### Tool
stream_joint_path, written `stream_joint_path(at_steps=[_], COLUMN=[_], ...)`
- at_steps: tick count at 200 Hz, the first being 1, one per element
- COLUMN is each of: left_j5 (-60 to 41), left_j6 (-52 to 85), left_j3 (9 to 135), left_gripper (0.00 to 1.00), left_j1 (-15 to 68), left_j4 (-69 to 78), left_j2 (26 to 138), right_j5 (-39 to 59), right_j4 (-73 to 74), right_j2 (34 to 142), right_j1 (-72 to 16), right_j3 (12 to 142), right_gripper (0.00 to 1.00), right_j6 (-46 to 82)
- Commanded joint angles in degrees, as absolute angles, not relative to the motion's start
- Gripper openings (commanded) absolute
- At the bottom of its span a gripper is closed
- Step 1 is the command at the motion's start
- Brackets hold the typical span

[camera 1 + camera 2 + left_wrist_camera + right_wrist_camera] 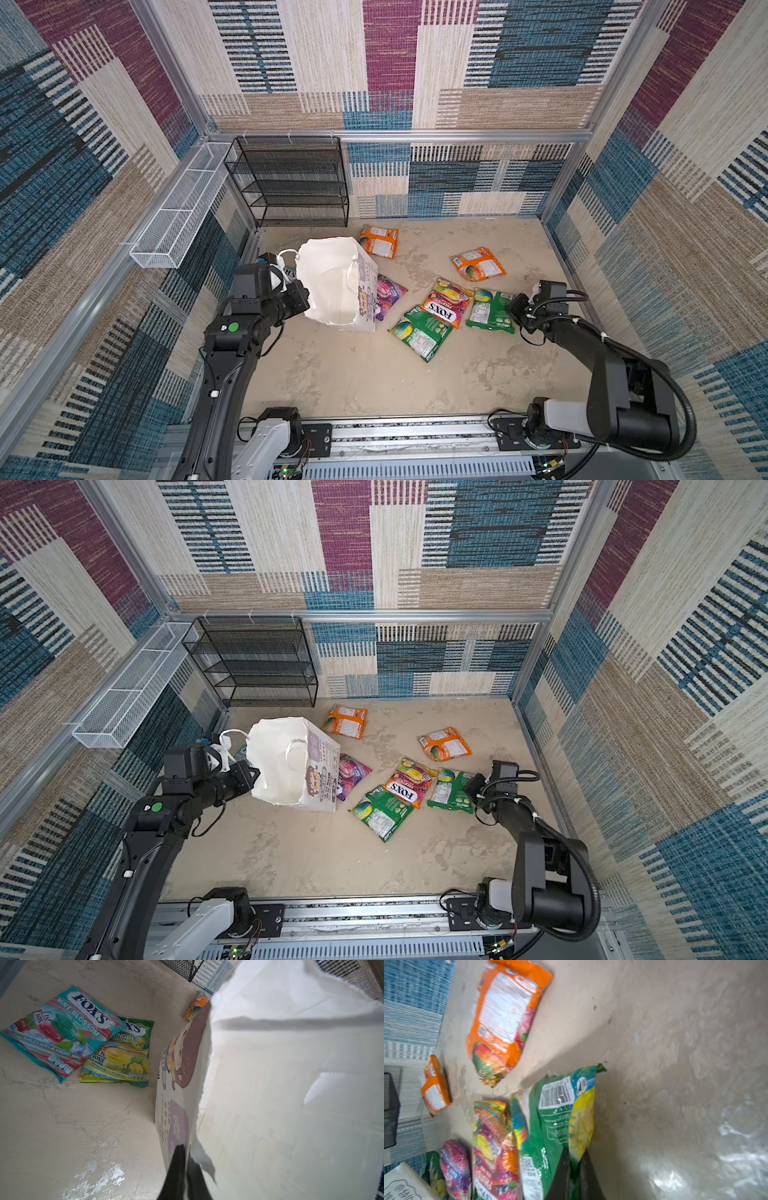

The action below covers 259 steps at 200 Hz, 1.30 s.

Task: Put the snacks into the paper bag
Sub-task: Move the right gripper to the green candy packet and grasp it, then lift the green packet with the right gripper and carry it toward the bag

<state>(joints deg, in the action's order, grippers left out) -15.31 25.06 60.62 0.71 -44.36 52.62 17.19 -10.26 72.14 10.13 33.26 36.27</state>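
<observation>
tabletop [365, 374]: carries the bag and all the loose packets.
paper bag [332, 282]: stands mouth-up and wide open. The rim on its left-arm side is pinched in the left fingers [304, 300]. It lies to the left of the right fingers [514, 309], well apart from them.
packets in between: the red packet [446, 306], the second green packet [419, 332] and the purple packet [388, 296] lie across the line from the right fingers to the bag. The purple packet is just beside the bag's base.
green packet [490, 309]: its near edge sits between the right fingers and the rest reaches to the left of them, toward the bag. In the right wrist view its long axis seems to run the same way.
left fingers: clamped narrow on the bag's paper wall.
right fingers: closed narrow on the green packet's edge; I cannot tell whether the packet is off the tabletop.
nearer arm: the right arm for the packet, while the left arm is occupied with the bag.
coming move: probably a lift, then a carry to the left over the three packets, high enough to clear the bag's rim.
</observation>
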Motion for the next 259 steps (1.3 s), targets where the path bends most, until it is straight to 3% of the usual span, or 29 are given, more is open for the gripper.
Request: stream_joint_path(at_steps=[1, 52, 93, 127, 192, 259], left_j5=[-17.2, -19.0, -18.5, -16.3, -18.3, -12.8], left_j6=[24.6, 24.5, 24.3, 24.1, 26.7, 25.1], left_j3=[60.6, 61.2, 61.5, 62.1, 66.0, 75.3], left_gripper=[0.0, 0.0, 0.0, 0.0, 0.0, 0.0], left_j1=[0.6, 0.7, 0.7, 0.7, 0.9, 2.7], left_j4=[-41.6, -42.7, -43.9, -43.9, -46.4, -59.5], left_j2=[52.5, 53.7, 53.1, 51.9, 55.6, 59.7], right_j5=[15.3, 16.8, 15.0, 3.1, -3.4, -9.6], right_j4=[-16.0, -22.4, -23.6, -24.2, -20.2, -21.4], right_j2=[65.7, 53.2, 52.0, 57.4, 72.3, 90.2], right_j1=[10.1, 9.0, 2.1, -12.1, -29.5, -45.5], right_j3=[35.8, 45.1, 54.1, 67.1, 89.8, 114.2], right_gripper=[0.0, 0.0, 0.0, 0.0, 0.0, 0.0], right_j6=[33.8, 34.4, 37.9, 41.7, 46.0, 36.8])
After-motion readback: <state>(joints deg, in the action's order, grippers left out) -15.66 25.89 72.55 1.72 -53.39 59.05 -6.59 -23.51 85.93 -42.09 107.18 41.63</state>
